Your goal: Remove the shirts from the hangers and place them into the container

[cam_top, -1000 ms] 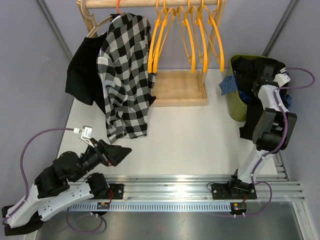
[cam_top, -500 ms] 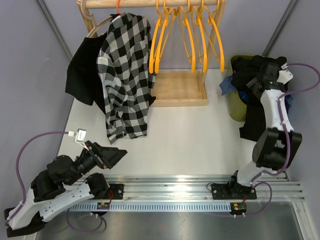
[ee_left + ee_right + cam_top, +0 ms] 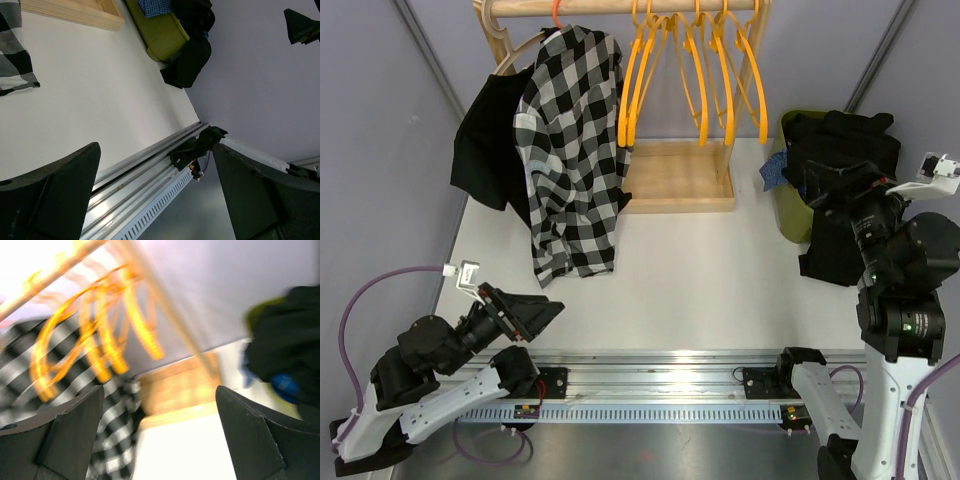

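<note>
A white table (image 3: 720, 260) fills the top view, a wooden rack (image 3: 680, 178) at its upper edge. The checked shirt (image 3: 570, 150) and 1 black shirt (image 3: 488, 140) hang upper left beside bare orange hangers (image 3: 704, 100). At right, black shirts (image 3: 845, 135) heap in the green container (image 3: 789, 215). The left gripper (image 3: 156, 147) and right gripper (image 3: 159, 390) both gape wide, holding nothing.

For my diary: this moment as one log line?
left pincer open | right pincer open | checked shirt hanging | black shirts in container

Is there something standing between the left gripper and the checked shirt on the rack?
Nothing visible does. The open left gripper is near the table's front edge, and the checked shirt hangs beyond it.
</note>
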Robot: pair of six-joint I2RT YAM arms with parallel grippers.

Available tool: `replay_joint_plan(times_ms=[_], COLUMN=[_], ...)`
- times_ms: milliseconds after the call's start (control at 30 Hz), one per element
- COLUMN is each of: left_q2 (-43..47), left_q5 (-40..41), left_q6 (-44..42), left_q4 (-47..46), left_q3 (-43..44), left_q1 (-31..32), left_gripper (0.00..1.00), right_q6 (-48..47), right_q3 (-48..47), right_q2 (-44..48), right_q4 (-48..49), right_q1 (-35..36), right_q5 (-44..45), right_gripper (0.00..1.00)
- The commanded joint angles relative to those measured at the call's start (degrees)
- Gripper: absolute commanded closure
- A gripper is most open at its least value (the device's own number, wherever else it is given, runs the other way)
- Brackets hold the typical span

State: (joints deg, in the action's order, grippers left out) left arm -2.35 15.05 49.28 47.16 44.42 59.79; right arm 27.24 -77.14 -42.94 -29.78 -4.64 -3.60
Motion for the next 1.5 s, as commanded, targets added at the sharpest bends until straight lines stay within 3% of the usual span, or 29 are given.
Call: replay_joint_plan(times_ms=[0,200,233,333,400,800,1100,1267,1467], left_q2=[0.7,0.5,0.4,0.2,0.2,-5.2,-8.4,-9.3,-8.5], left_q5=[0.3,0.3,0.2,-0.4,-0.9,-2.6,-2.8,-2.7,-2.0], left_q6=[-1.6,-1.8,-1.8,-1.9,-2.0,-3.2,-3.5,-3.7,-3.4], left_q4=[-0.3,-1.0,-1.4,-2.1,-2.6,-6.8,-8.1,-8.6,-7.3], left_q3=[1.5,1.3,1.3,1.3,1.1,1.7,2.4,2.9,2.5], left_q1=[0.0,0.0,0.0,0.0,0.0,0.0,0.0,0.0,0.0], left_gripper=[0.01,0.01,0.01,0.01,0.01,0.01,0.01,0.01,0.01], right_q6=[-2.5,2.7,7.4,22.4,27.7,59.2,67.2,66.8,68.3], right_q3=[-2.1,-7.6,-6.0,-0.6,1.1,-0.6,-3.7,-6.3,-5.6], right_q2=[-0.6,-2.0,-2.1,-0.6,0.5,-0.3,-2.2,0.0,2.6], right_q4=[0.2,4.2,11.1,33.3,43.5,76.1,82.1,80.6,86.0], right_q1=[0.6,0.6,0.6,0.7,0.7,0.7,4.4,6.1,6.0], right_q5=[-21.9,-43.3,-51.7,-61.5,-62.3,-62.7,-59.2,-58.7,-59.6], right_gripper=[0.01,0.0,0.0,0.01,0.0,0.01,0.01,0.01,0.01])
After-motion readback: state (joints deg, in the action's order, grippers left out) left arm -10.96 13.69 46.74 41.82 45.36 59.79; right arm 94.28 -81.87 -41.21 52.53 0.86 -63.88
